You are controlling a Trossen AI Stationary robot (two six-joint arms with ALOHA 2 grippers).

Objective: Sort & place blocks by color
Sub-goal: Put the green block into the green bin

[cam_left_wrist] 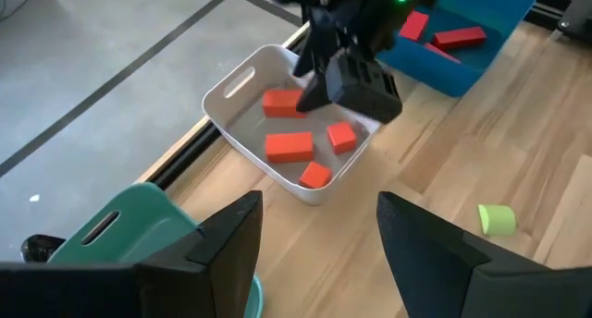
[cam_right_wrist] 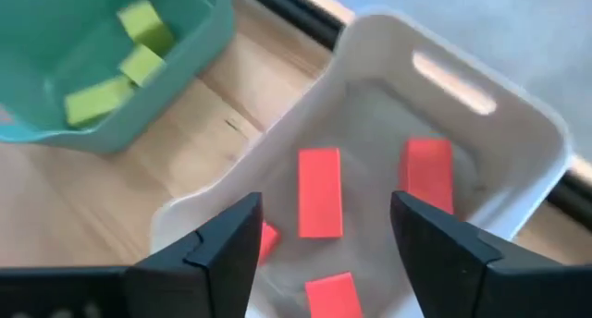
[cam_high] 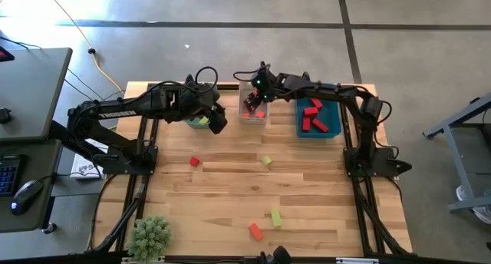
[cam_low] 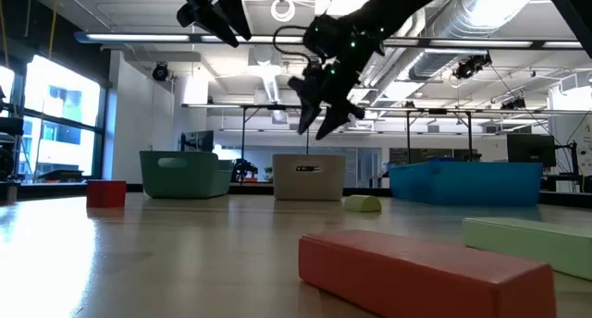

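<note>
High view: right gripper (cam_high: 257, 103) above white bin (cam_high: 254, 117)

I see a green bin (cam_high: 198, 123), a white bin (cam_high: 252, 114) and a blue bin (cam_high: 319, 129) lined along the table's (cam_high: 230, 195) far edge, and a small plant (cam_high: 149, 235) at its near left corner.

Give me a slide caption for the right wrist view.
Open right gripper hovering over the white bin of orange-red blocks.

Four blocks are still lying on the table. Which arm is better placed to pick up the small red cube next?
Probably left. The red cube lies on the left half of the table, nearer the left gripper, which is open and empty by the green bin. The right gripper hangs over the white bin, farther off.
</note>
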